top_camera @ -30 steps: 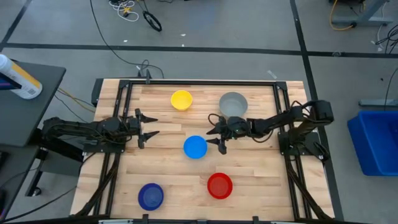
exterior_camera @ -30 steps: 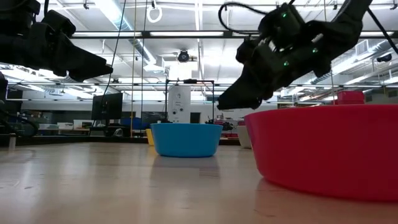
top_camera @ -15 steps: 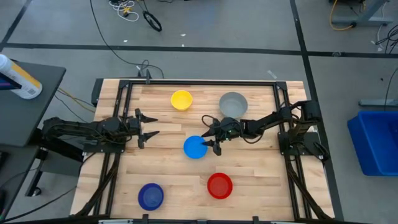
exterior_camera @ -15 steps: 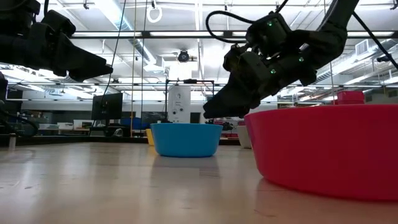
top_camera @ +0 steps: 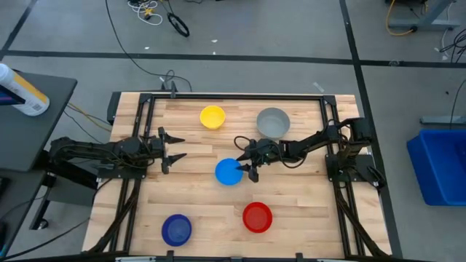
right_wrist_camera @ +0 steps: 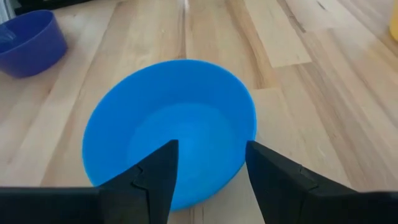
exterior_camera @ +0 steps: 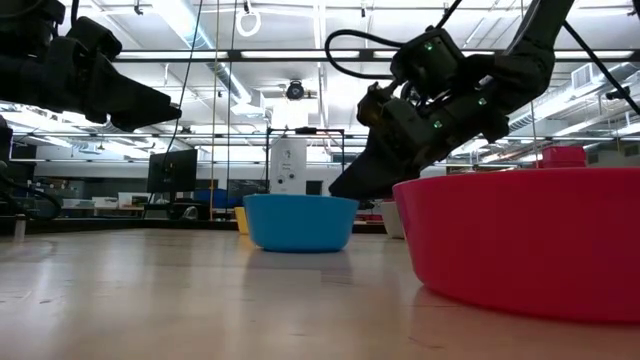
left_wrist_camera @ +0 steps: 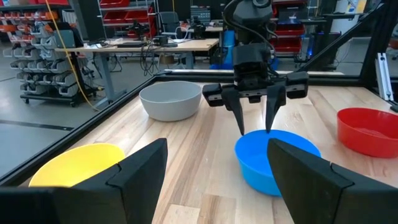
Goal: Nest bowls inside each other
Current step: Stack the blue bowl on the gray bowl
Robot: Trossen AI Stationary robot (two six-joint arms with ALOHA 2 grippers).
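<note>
Bare wood surrounds the light blue bowl [top_camera: 228, 172]; the right gripper [top_camera: 248, 158] crowds its two o'clock rim.

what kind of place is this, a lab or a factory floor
Most likely a robotics lab or workshop. The left wrist view shows workbenches strewn with cables and racks of red parts bins behind the table; the low view shows ceiling strip lights, and cables trail over the grey floor.

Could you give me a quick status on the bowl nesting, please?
Right gripper open at light blue bowl rim. Left gripper open, waiting. Nothing nested, nothing in the way.
</note>
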